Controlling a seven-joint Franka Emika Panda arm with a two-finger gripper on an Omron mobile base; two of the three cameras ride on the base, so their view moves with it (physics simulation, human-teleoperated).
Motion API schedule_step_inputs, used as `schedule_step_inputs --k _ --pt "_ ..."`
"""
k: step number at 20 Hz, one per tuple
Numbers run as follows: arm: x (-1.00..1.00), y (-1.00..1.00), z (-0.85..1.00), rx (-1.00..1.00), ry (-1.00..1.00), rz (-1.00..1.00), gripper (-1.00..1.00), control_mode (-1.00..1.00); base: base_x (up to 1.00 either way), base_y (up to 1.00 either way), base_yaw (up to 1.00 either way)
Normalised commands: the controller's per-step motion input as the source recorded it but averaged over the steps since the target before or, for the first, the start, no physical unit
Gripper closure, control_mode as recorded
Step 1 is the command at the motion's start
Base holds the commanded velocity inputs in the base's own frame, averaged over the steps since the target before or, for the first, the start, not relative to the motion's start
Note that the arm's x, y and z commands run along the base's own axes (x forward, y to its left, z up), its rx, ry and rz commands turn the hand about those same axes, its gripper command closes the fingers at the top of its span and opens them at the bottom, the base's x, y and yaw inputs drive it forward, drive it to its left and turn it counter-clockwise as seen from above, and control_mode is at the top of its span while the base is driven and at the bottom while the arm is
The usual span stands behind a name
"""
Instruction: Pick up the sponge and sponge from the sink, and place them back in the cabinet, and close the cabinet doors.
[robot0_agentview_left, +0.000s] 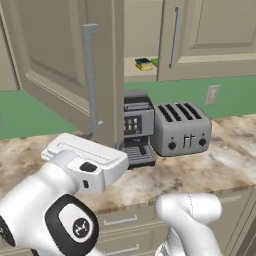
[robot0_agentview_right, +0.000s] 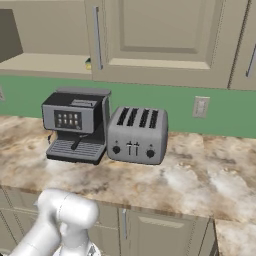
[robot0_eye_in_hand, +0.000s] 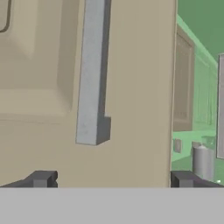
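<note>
Hand view: panelled beige cabinet door (robot0_eye_in_hand: 131, 87), squared grey bar handle (robot0_eye_in_hand: 91, 74)

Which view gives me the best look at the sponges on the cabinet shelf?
The left base view: both sponges lie on the cabinet shelf, in the gap between the open door and the closed door. The right base view shows just a sliver beside the handle.

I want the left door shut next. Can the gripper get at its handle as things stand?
Probably yes. In the hand view the open gripper faces the door squarely, the handle lies just ahead between its fingers, and nothing stands between them.
</note>
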Motion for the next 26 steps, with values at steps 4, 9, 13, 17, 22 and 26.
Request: schedule_step_inputs --k 4,9,13,17,22,26 --pt "0.61 0.00 0.00 0.01 0.00 0.11 -1.00 -1.00 0.00 0.00 0.00" --pt "0.61 0.00 0.00 0.01 0.00 0.10 -1.00 -1.00 0.00 0.00 0.00" --pt "0.63 0.00 0.00 0.00 0.00 0.09 -1.00 -1.00 0.00 0.00 0.00" --pt "0.62 0.00 0.00 0.00 0.00 0.09 -1.00 -1.00 0.00 0.00 0.00" --pt "0.57 0.00 0.00 0.00 0.00 0.08 -1.00 -1.00 0.00 0.00 0.00" --pt "0.53 0.00 0.00 0.00 0.00 0.07 -1.00 -1.00 0.00 0.00 0.00"
